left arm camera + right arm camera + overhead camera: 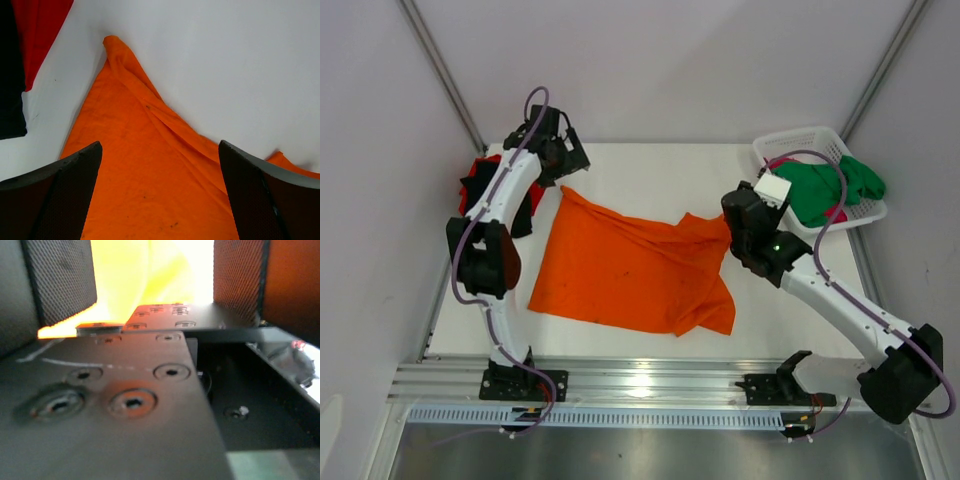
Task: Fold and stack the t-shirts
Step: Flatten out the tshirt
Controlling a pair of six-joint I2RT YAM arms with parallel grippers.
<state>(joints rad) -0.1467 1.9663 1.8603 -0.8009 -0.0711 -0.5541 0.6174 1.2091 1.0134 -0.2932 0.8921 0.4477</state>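
A bright orange t-shirt [630, 270] lies spread across the middle of the table, rumpled along its right side. My left gripper [568, 168] hovers over its far left corner, open; in the left wrist view its fingers [70, 190] stand wide apart above the orange cloth [150, 170], nothing between them. At the shirt's far right corner my right gripper [729, 228] is open; its pads [60, 280] stand apart with glaring orange cloth [150, 275] beyond. Red t-shirt [480, 172] and black t-shirt [523, 215] lie at the left edge. A green t-shirt [830, 188] and a pink one [836, 213] sit in the basket.
The white lattice basket [790, 143] stands at the far right corner of the table. The red cloth [40, 30] and black cloth [10, 100] lie just left of the orange shirt's corner. The metal rail [640, 380] runs along the near edge.
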